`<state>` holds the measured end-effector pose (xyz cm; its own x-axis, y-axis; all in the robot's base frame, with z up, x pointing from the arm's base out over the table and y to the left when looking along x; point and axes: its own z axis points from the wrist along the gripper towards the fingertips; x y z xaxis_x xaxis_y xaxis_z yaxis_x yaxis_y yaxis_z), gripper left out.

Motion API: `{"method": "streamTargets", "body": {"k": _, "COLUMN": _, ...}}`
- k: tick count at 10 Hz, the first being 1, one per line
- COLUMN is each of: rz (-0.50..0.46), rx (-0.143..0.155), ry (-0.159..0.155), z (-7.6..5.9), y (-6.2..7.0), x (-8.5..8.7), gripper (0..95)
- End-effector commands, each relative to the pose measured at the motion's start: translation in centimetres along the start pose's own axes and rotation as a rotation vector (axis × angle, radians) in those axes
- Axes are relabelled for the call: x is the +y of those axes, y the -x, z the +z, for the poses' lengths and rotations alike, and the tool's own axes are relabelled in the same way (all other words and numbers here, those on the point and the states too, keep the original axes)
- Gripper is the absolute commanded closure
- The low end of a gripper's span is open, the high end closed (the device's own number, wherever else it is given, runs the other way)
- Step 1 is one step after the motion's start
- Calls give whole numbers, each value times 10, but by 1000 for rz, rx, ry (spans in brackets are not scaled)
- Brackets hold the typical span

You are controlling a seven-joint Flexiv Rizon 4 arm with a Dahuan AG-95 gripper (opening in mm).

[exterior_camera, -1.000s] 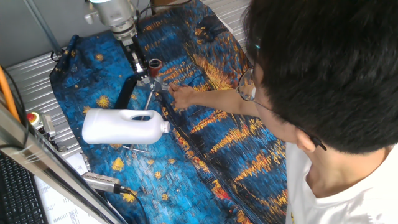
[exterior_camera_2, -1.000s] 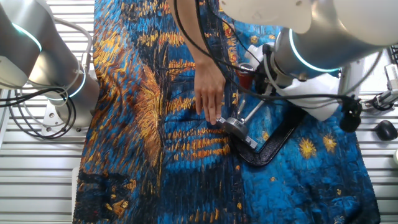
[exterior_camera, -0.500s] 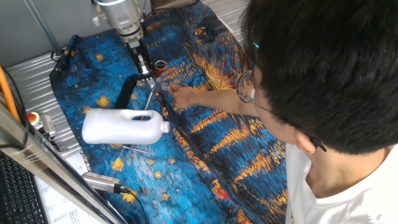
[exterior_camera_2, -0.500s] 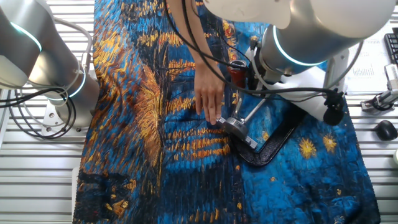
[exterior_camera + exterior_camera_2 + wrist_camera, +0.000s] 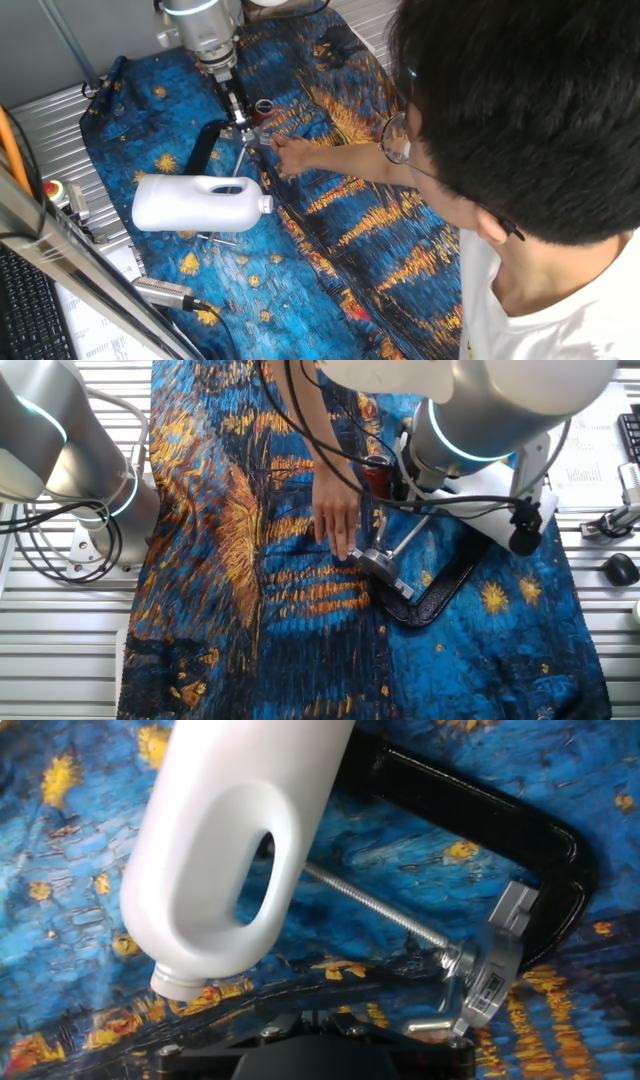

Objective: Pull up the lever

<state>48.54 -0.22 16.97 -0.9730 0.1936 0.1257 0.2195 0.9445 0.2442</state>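
The lever's red-brown tip (image 5: 263, 105) stands just beside my gripper (image 5: 240, 115), above the small metal clamp (image 5: 247, 136) on its black base (image 5: 203, 146). A person's hand (image 5: 291, 155) holds the clamp. From the other side, the red tip (image 5: 375, 475) is against my gripper (image 5: 385, 490), and the clamp (image 5: 385, 570) lies below. In the hand view my gripper (image 5: 310, 1018) has its jaws close together. The lever's metal arm is in view beside them, while the clamp (image 5: 490, 975) and its threaded screw (image 5: 380, 915) show ahead.
A big white plastic jug (image 5: 198, 203) lies on its side just in front of the clamp and fills the upper left of the hand view as the jug (image 5: 230, 850). The person's arm (image 5: 350, 162) and head reach in from the right. A blue and yellow cloth (image 5: 330, 230) covers the table.
My gripper has moved toward the person's hand, and the lever's red tip has swung along with it. The clamp, jug and hand have stayed put.
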Motion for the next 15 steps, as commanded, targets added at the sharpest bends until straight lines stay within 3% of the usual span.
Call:
{"method": "streamTargets", "body": {"k": 1, "rz": -3, "rx": 4, "ry": -8, "z": -5, "y": 8, "x": -4, "gripper": 950}}
{"method": "streamTargets", "body": {"k": 4, "rz": -12, "rx": 32, "ry": -10, "z": -18, "y": 31, "x": -20, "gripper": 950}}
{"method": "streamTargets", "body": {"k": 6, "rz": -34, "rx": 97, "ry": -24, "z": -31, "y": 45, "x": -30, "gripper": 950}}
{"method": "streamTargets", "body": {"k": 10, "rz": 9, "rx": 107, "ry": -13, "z": -33, "y": 36, "x": -33, "gripper": 950}}
{"method": "streamTargets", "body": {"k": 12, "rz": 32, "rx": 158, "ry": -16, "z": -30, "y": 27, "x": -30, "gripper": 950}}
{"method": "streamTargets", "body": {"k": 13, "rz": 32, "rx": 180, "ry": -21, "z": -26, "y": 21, "x": -27, "gripper": 760}}
{"method": "streamTargets", "body": {"k": 15, "rz": 28, "rx": 216, "ry": -14, "z": -27, "y": 19, "x": -26, "gripper": 760}}
